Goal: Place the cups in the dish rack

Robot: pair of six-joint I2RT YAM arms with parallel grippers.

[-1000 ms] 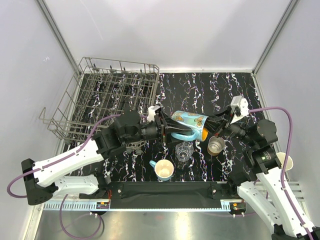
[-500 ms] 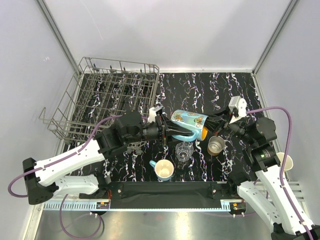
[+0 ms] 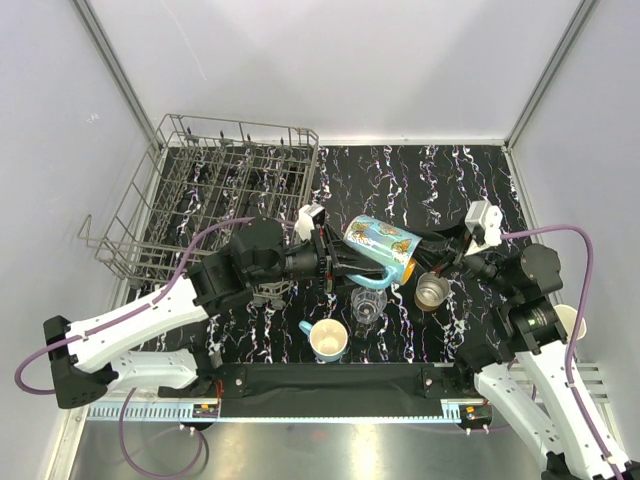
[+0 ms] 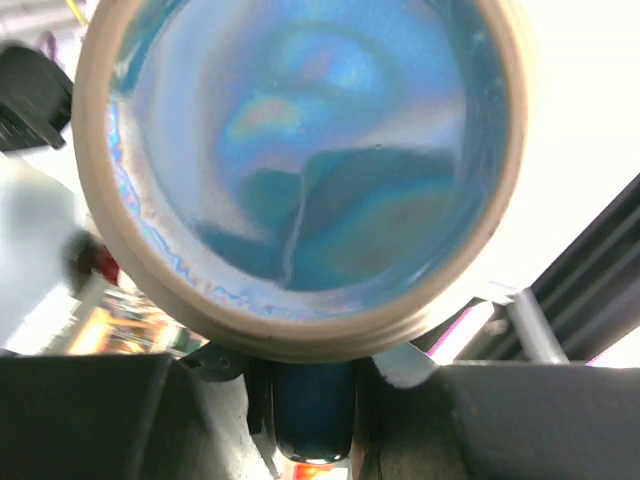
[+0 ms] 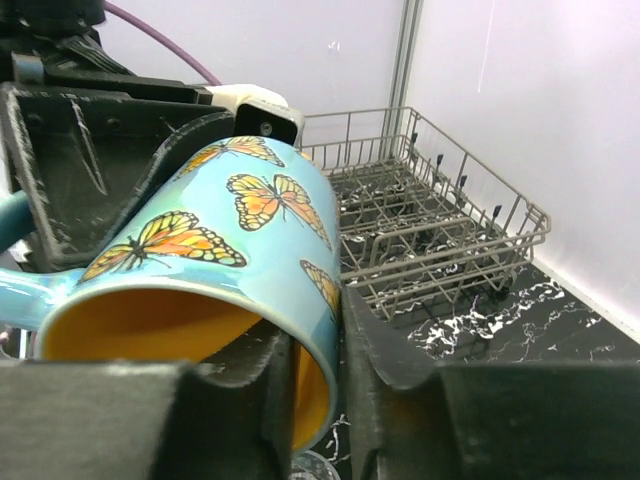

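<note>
The teal mug (image 3: 380, 243) with butterflies and an orange inside is held on its side in the air between both grippers. My left gripper (image 3: 345, 262) is shut on its handle (image 4: 312, 410); the mug's base (image 4: 300, 160) fills the left wrist view. My right gripper (image 3: 418, 260) is opening at the mug's rim, one finger inside and one outside (image 5: 318, 345). On the table below stand the clear glass tumbler (image 3: 368, 305), the shiny metal cup (image 3: 432, 291) and the light-blue mug (image 3: 328, 340). The grey wire dish rack (image 3: 215, 190) sits at the back left, with no cups in it.
The table has a black marbled top (image 3: 420, 180) enclosed by white walls. The rack (image 5: 430, 230) shows beyond the mug in the right wrist view. A white round object (image 3: 572, 320) sits by the right arm at the right edge.
The teal mug has tilted a little, its orange mouth still in sight of the top camera. The right wrist has shifted slightly right. Both grippers stay on the mug.
</note>
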